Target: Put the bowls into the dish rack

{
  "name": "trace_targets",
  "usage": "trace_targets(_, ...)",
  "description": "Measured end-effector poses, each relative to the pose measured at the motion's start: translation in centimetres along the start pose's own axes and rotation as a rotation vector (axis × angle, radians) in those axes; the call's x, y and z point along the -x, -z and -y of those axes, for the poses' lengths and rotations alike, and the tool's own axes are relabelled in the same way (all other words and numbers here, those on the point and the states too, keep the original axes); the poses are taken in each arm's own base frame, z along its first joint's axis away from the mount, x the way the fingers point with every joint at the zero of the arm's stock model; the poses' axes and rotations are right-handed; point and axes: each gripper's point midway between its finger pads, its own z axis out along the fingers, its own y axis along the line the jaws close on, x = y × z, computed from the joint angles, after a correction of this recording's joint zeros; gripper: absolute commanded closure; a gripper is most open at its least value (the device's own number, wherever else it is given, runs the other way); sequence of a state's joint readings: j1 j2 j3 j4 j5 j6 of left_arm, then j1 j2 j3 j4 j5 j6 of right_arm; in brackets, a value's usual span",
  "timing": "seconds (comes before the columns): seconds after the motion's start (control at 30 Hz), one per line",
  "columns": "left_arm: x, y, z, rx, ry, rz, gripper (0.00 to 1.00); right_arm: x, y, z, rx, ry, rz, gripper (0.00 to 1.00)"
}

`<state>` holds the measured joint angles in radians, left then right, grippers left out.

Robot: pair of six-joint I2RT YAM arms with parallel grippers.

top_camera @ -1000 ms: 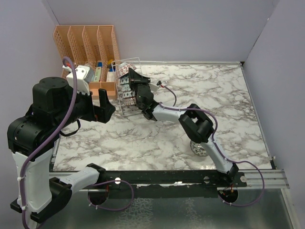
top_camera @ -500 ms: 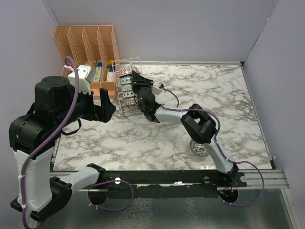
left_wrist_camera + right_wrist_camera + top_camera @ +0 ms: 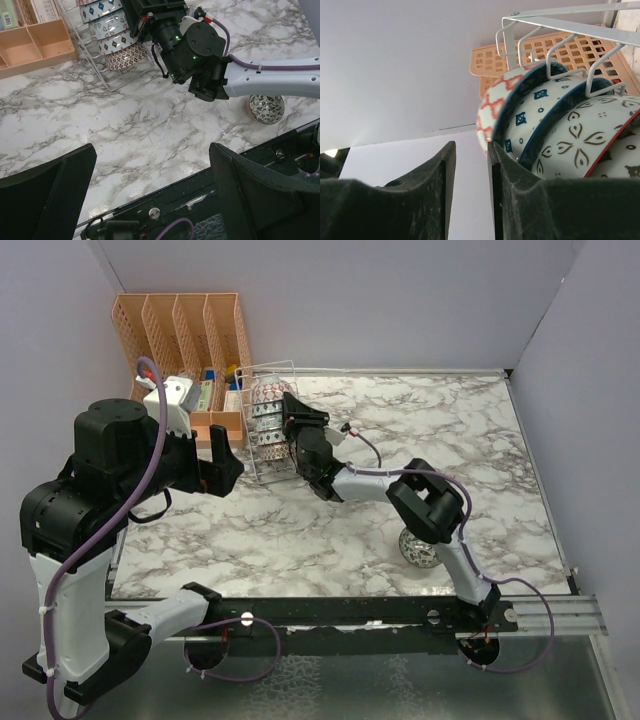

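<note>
The wire dish rack (image 3: 262, 455) stands at the back left and holds several bowls on edge (image 3: 118, 41). In the right wrist view a reddish-pink bowl (image 3: 491, 114) sits in the end slot, beside a blue bowl (image 3: 535, 117). My right gripper (image 3: 288, 410) is just right of the rack's top. Its fingers (image 3: 470, 147) stand a little apart with nothing between them, the right finger beside the reddish bowl's rim. One more patterned bowl (image 3: 418, 548) sits on the table under the right arm's elbow and also shows in the left wrist view (image 3: 266, 106). My left gripper (image 3: 152, 150) is open, empty and raised high at the left.
A peach plastic file organiser (image 3: 182, 325) with small items stands behind and left of the rack, touching it. Walls close in at the back, left and right. The right arm (image 3: 380, 480) stretches across the marble table (image 3: 480, 440) toward the rack.
My right gripper has drawn back a little to the right from the rack's top. The reddish bowl stays in the rack's end slot. The left arm has hardly moved.
</note>
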<state>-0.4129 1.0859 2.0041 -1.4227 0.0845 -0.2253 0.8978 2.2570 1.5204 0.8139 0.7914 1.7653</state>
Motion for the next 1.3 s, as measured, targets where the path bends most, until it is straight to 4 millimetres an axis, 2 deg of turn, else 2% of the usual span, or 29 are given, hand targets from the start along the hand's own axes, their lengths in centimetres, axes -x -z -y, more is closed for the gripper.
trace_targets(0.37, -0.1, -0.1, 0.0, 0.000, 0.001, -0.004, 0.01, 0.6, 1.7, -1.7, -0.016, -0.040, -0.039, 0.66)
trace_targets(0.5, -0.2, -0.2, 0.0, 0.000, 0.001, -0.009, 0.01, 1.1, 3.0, -1.3, -0.048, -0.010, -0.072, 0.66)
trace_targets(0.6, -0.2, -0.2, 0.0, -0.001, 0.001, -0.009, 0.01, 1.5, 4.4, -1.8, -0.076, 0.026, -0.102, 0.65)
trace_targets(0.7, -0.2, -0.3, 0.0, -0.001, 0.001, -0.012, 0.01, 2.1, 6.3, -3.2, -0.116, 0.086, -0.145, 0.60)
trace_targets(0.83, -0.1, -0.5, 0.1, -0.006, 0.003, -0.019, 0.01, 3.1, 9.2, -6.6, -0.179, 0.196, -0.197, 0.53)
trace_targets(0.93, 0.2, -0.6, 0.3, -0.014, 0.005, -0.018, 0.01, 4.7, 11.8, -8.3, -0.262, 0.323, -0.226, 0.49)
trace_targets(1.0, 0.4, -0.7, 0.4, -0.021, 0.005, -0.015, 0.01, 6.5, 13.9, -8.6, -0.340, 0.428, -0.239, 0.48)
trace_targets(1.3, 0.6, -1.6, 0.7, -0.033, 0.016, -0.030, 0.01, 14.8, 21.7, -5.4, -0.748, 0.959, -0.299, 0.41)
